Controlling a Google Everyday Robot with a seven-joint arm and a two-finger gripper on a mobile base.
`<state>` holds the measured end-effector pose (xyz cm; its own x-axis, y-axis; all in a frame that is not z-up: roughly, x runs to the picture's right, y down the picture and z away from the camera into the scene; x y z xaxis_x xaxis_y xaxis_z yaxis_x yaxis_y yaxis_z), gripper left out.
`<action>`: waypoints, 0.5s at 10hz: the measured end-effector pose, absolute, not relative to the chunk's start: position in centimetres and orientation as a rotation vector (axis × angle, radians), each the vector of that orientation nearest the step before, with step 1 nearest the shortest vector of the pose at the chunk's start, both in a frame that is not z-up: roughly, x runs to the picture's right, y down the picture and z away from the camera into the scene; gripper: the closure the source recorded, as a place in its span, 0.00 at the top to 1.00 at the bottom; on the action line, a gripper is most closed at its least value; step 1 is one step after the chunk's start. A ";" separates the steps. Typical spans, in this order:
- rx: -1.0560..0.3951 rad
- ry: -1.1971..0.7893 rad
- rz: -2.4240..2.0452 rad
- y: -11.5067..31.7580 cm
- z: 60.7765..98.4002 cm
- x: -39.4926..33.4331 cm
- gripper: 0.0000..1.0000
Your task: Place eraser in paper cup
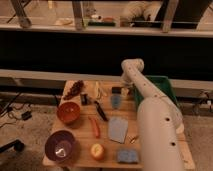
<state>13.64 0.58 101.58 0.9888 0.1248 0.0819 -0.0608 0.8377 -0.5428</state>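
Black flat eraser on table | gripper near it, far edge

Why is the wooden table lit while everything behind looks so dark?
Camera view: light from above hits the wooden table and the robot's white arm; the band behind is unlit black; the gripper hangs at the table's dimmer far edge beside the green tray; the round purple bowl shows a pale glare spot.
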 end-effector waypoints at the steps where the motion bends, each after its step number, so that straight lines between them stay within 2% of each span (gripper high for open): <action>1: -0.573 -0.118 0.097 0.7 101.7 13.5 0.80; 3: -0.585 -0.122 0.093 0.9 101.9 13.4 0.79; 5: -0.594 -0.125 0.091 1.0 102.0 13.3 0.65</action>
